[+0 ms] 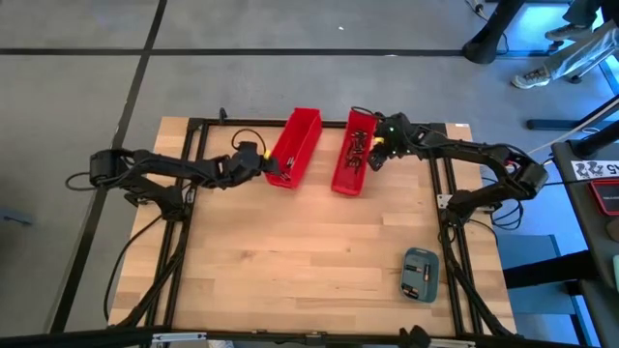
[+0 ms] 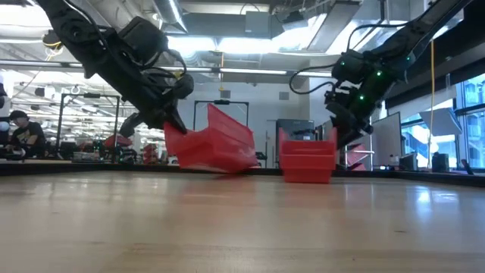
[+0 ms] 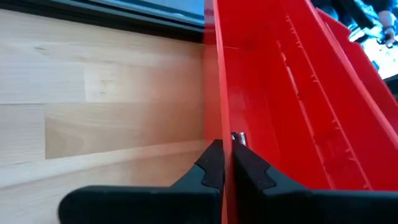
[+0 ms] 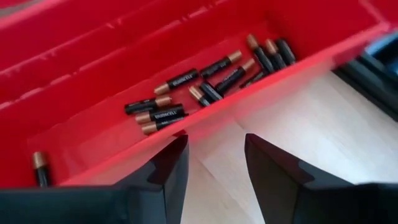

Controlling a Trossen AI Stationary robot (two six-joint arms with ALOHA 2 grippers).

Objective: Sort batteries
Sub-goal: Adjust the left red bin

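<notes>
Two red bins stand side by side at the table's far middle. The left bin (image 1: pixel 295 147) looks tipped in the low view (image 2: pixel 212 145), and my left gripper (image 1: pixel 269 166) is shut on its wall; a battery (image 3: pixel 238 138) shows inside just past the fingers. The right bin (image 1: pixel 353 150) stands level and holds several black batteries with copper-coloured ends (image 4: pixel 205 87). My right gripper (image 4: pixel 214 163) is open just outside that bin's right wall (image 4: pixel 205 134), over the wood, with nothing between its fingers. My left gripper pinches the left bin's long left-hand wall (image 3: pixel 221 134) near the bin's near end, one finger inside the bin and one outside. The fingers come from the table's left, slanting down. The bin sits tilted in the hold, its lower edge (image 2: pixel 220 168) on the table.
A grey-blue battery case (image 1: pixel 420 274) lies near the table's right front corner. A black frame (image 1: pixel 193 124) runs along the far edge and down both sides. Bare wood (image 1: pixel 309 261) fills the middle and near part of the table.
</notes>
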